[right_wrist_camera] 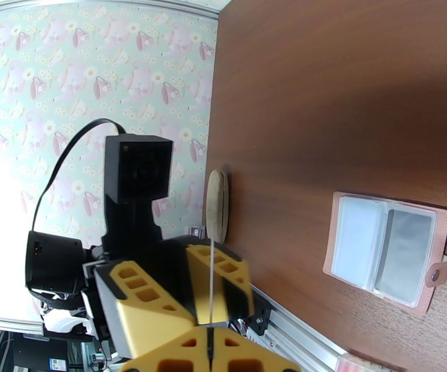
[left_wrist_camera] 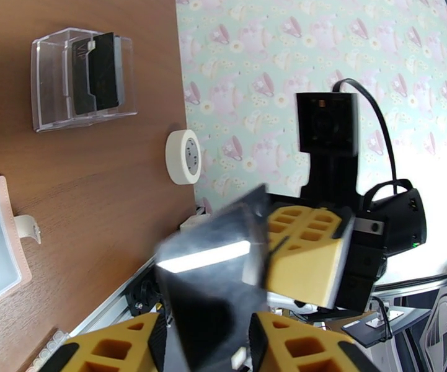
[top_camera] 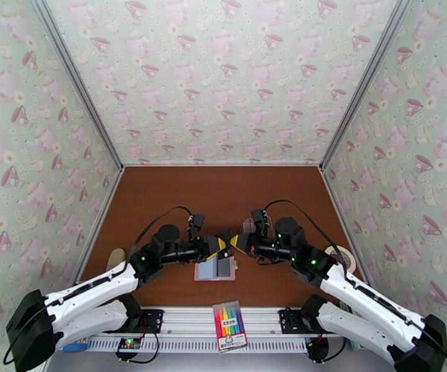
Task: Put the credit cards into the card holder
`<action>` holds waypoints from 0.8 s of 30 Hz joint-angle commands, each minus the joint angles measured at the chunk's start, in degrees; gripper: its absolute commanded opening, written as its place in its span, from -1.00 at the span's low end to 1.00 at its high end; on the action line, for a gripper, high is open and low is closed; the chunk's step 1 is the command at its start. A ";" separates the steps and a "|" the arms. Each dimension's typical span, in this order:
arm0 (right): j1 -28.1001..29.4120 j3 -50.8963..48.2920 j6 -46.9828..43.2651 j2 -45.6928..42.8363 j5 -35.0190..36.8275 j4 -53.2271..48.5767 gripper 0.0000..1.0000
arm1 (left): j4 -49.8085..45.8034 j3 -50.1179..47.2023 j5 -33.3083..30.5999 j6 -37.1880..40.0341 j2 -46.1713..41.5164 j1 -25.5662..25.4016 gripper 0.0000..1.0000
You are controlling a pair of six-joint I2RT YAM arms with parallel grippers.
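Pinches one card [right_wrist_camera: 211, 286] in the right gripper [right_wrist_camera: 211, 335], jaws pressed together on it, thin edge turned to that wrist's camera. Meets the left gripper [left_wrist_camera: 204, 335] in mid-air above the table [top_camera: 161, 193] and brackets the same card between the left fingers [left_wrist_camera: 118, 351], set about as wide as the card. Cannot tell whether those pads touch it, nor whether that side has any hold. Reads as a hand-over or a re-grip ahead of any slotting. Finds the holder [top_camera: 216, 269] lying open and flat on the wood, clear pockets up, below both grippers. Places it just near of the meeting point and a shade left, long axis running left to right. Puts the left arm marginally nearer to it, with the right close behind. Turns on one mismatch: card up on edge and tilted, pockets lying flat. Probably calls for laying the card down toward the wood, then sliding it along the holder's face into a pocket mouth. Risks a dropped or twisted card during the swap, judging by the thin grip. Shows more cards [left_wrist_camera: 99, 72] standing in a clear box [left_wrist_camera: 49, 88] toward the right, near a tape roll [left_wrist_camera: 183, 157].
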 commanded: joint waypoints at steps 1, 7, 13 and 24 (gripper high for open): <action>0.86 -0.84 -1.95 0.13 -1.08 2.26 -1.00 | 0.01 1.43 0.22 -0.61 -1.55 -0.21 -0.18; 1.65 -1.81 -2.78 0.40 -1.34 3.58 -1.00 | -0.12 1.21 0.18 -0.68 -2.43 -0.26 -0.27; 1.65 -2.34 -3.79 0.23 -0.92 3.37 -1.00 | -2.59 0.91 -0.66 0.27 -4.01 -0.16 -0.49; 1.64 -3.55 -3.71 -1.97 -2.34 5.94 -0.71 | -3.35 -0.77 -0.25 1.07 -6.60 0.05 -0.95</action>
